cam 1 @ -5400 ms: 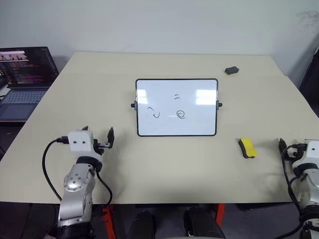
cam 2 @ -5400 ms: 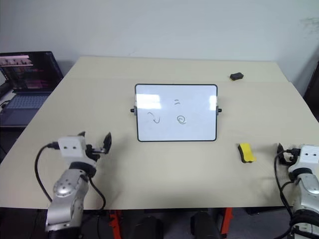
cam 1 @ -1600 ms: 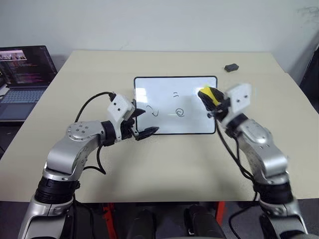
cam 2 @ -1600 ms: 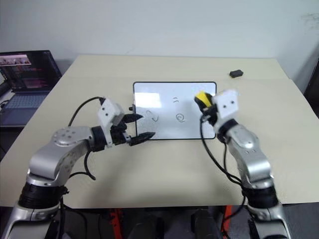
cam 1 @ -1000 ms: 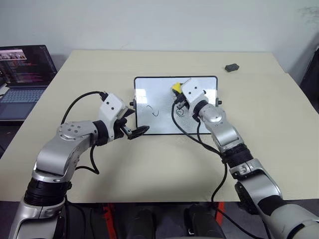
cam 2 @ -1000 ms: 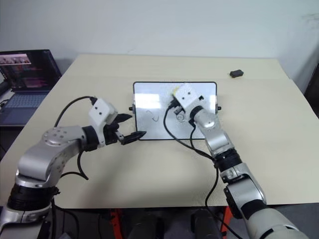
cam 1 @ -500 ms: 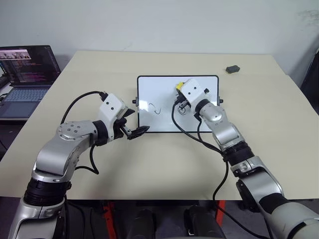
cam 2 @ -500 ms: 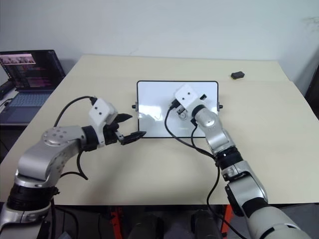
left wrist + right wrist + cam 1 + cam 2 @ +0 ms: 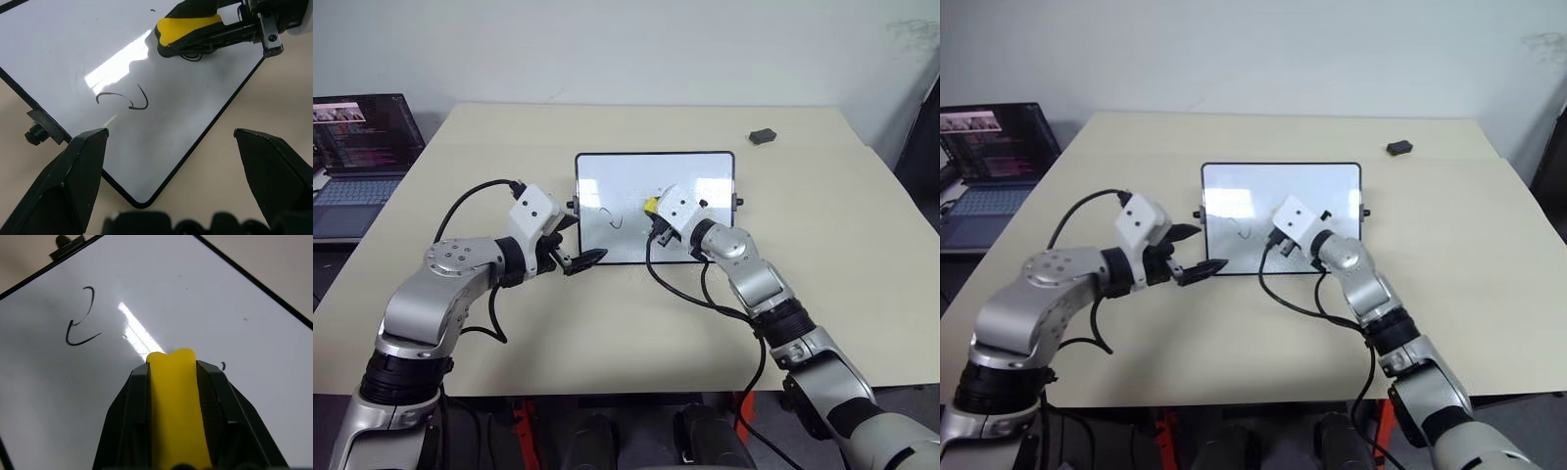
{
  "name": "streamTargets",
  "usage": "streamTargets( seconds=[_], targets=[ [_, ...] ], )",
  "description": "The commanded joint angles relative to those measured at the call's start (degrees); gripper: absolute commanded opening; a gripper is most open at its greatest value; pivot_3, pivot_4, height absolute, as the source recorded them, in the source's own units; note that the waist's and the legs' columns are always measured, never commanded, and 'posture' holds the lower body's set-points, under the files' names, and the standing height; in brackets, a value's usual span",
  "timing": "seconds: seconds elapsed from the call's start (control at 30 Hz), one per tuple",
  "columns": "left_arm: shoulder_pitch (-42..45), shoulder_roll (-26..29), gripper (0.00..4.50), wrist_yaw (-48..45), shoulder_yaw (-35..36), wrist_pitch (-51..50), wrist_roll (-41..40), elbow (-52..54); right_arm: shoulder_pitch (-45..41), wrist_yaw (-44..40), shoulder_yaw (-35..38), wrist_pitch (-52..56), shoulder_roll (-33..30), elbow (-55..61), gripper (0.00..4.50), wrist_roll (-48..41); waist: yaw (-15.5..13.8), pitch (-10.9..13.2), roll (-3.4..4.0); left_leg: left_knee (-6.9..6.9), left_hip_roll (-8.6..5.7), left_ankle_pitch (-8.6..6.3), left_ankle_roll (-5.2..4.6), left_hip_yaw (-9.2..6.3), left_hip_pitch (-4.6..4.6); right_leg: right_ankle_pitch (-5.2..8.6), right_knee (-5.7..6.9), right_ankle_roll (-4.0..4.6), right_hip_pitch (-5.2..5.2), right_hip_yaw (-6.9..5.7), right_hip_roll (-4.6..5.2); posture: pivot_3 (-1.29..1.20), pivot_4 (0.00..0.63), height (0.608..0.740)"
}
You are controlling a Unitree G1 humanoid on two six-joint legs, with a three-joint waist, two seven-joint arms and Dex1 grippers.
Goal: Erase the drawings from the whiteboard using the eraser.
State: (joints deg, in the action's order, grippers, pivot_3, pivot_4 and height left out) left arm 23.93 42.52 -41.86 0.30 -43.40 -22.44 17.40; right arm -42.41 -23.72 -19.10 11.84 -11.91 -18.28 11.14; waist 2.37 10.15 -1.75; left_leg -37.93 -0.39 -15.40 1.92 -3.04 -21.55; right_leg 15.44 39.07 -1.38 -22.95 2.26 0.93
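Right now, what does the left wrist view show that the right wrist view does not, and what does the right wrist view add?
The left wrist view alone shows the left gripper with its fingers open before the near corner of the whiteboard, the table beside it, and part of a scribble peeking from under the eraser.

The right wrist view alone shows the right gripper from behind, shut on the eraser, with a tiny leftover mark beside it.

Both show the yellow eraser pressed on the board, the curly squiggle and a side knob.

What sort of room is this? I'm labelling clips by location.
Probably an office or lab: a plain beige table against a bare wall, an open laptop showing code, and a small whiteboard being wiped.
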Motion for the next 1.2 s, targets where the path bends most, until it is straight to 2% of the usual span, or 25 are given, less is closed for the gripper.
streamTargets(
  seconds=[0.03, 0.13, 0.27, 0.33, 0.53, 0.73, 1.03, 1.2],
  targets=[
    [0.4, 0.3, 4.50, 0.0, 0.8, 1.2, 0.5, 0.9, 0.6, -1.4, 1.3, 0.7, -0.3, -0.3, 0.97, -0.7, 0.0, 0.0, 0.01, 0.00, 0.00, 0.00, 0.00, -0.01, 0.09, 0.00, -0.02, 0.00, 0.12, -0.01, 0.00, 0.00, 0.150, 0.740],
    [0.2, 0.4, 4.50, 0.0, 0.9, 1.3, 0.5, 0.8, -0.3, -0.9, 4.4, -1.7, 1.3, 3.2, 0.97, -4.1, 0.0, 0.1, 0.03, 0.05, -0.01, -0.01, 0.00, -0.02, 0.28, 0.01, -0.10, -0.01, 0.35, 0.00, 0.00, 0.00, 0.150, 0.740],
    [-0.3, 0.4, 4.50, -0.1, 0.9, 1.4, 0.5, 1.0, -2.6, 2.9, 7.6, -2.6, 1.8, 2.1, 0.97, -4.2, 0.0, 0.1, 0.04, 0.10, -0.01, -0.02, 0.00, -0.06, 0.08, 0.01, -0.10, 0.00, 0.15, -0.03, 0.00, 0.00, 0.150, 0.740],
    [-0.5, 0.3, 4.50, 0.0, 1.0, 1.3, 0.4, 1.4, -3.1, 4.0, 8.2, -3.1, 1.9, 0.9, 0.97, -3.9, 0.0, 0.1, 0.04, 0.09, -0.01, -0.01, 0.01, -0.05, -0.41, 0.00, -0.06, 0.01, -0.37, -0.01, 0.01, 0.00, 0.150, 0.740],
    [-0.8, 0.2, 4.50, 0.1, 0.9, 1.1, 0.2, 1.9, -4.1, 6.9, 8.2, -3.1, 2.4, -1.7, 0.97, -2.1, 0.0, 0.1, 0.04, 0.20, 0.02, -0.04, 0.03, 0.01, -0.55, 0.02, -0.19, 0.02, -0.51, 0.02, 0.03, 0.00, 0.150, 0.740],
    [-0.6, 0.1, 4.50, 0.1, 0.8, 1.0, 0.2, 2.1, -1.5, 3.7, 5.1, 3.4, 0.9, -1.9, 0.97, 0.1, 0.0, 0.1, 0.03, 0.12, 0.00, -0.04, 0.03, -0.01, -0.30, 0.01, -0.10, 0.02, -0.27, -0.01, 0.03, 0.00, 0.150, 0.740],
    [-0.2, -0.1, 4.50, 0.1, 0.5, 0.9, 0.2, 1.9, -0.2, 2.1, 5.6, 6.3, 1.0, 0.9, 0.97, -1.2, 0.0, 0.1, 0.01, 0.08, 0.00, -0.04, 0.02, -0.03, -0.24, 0.01, -0.06, 0.02, -0.22, -0.02, 0.02, 0.00, 0.150, 0.740],
    [-0.7, -1.0, 4.50, 1.2, 1.7, 0.6, -0.2, 1.9, -0.2, 3.7, 13.4, 1.7, 4.5, 5.3, 0.97, -9.7, 0.0, 0.1, 0.03, 0.09, 0.00, -0.04, 0.02, -0.03, -0.27, 0.01, -0.07, 0.02, -0.24, -0.02, 0.02, 0.00, 0.150, 0.740]
  ],
)
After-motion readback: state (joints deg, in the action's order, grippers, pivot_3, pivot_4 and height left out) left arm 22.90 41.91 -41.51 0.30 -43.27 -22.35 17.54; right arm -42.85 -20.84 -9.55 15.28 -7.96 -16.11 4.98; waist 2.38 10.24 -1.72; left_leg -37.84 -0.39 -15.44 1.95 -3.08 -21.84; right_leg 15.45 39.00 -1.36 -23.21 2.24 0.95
